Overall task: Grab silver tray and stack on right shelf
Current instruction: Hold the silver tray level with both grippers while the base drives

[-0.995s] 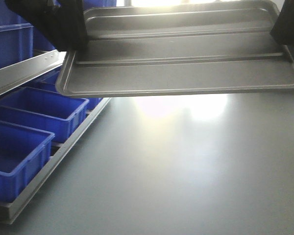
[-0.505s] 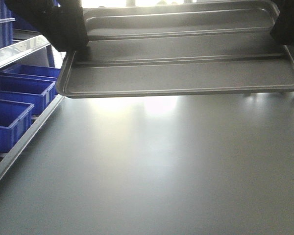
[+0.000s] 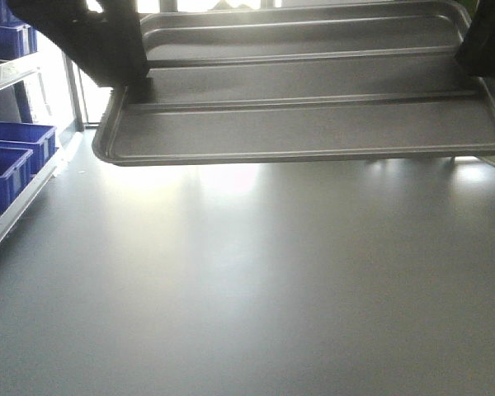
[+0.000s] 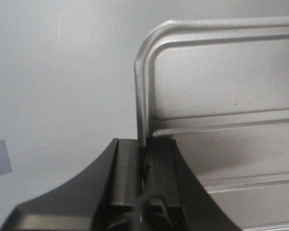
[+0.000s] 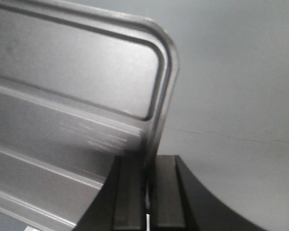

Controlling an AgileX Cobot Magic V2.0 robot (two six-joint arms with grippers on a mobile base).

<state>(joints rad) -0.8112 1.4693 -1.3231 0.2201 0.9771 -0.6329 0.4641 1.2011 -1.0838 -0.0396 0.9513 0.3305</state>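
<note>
The silver tray (image 3: 305, 124) hangs level across the top of the front view, its two raised ribs showing, held in the air above the grey floor. My left gripper (image 3: 120, 70) is shut on the tray's left rim; in the left wrist view the rim (image 4: 140, 96) runs down between the black fingers (image 4: 127, 163). My right gripper (image 3: 483, 49) is shut on the right rim, which in the right wrist view (image 5: 166, 86) enters the pinched fingers (image 5: 166, 183). The right shelf is out of view.
A steel rack (image 3: 8, 219) with blue bins (image 3: 12, 148) stands at the far left edge. A bright window glare lies behind the tray's left side. Plain grey floor (image 3: 256, 289) fills the rest of the view.
The rack with blue bins has slid leftward, nearly out of the frame, as the view turned right. The tray stays held the same way in both grippers.
</note>
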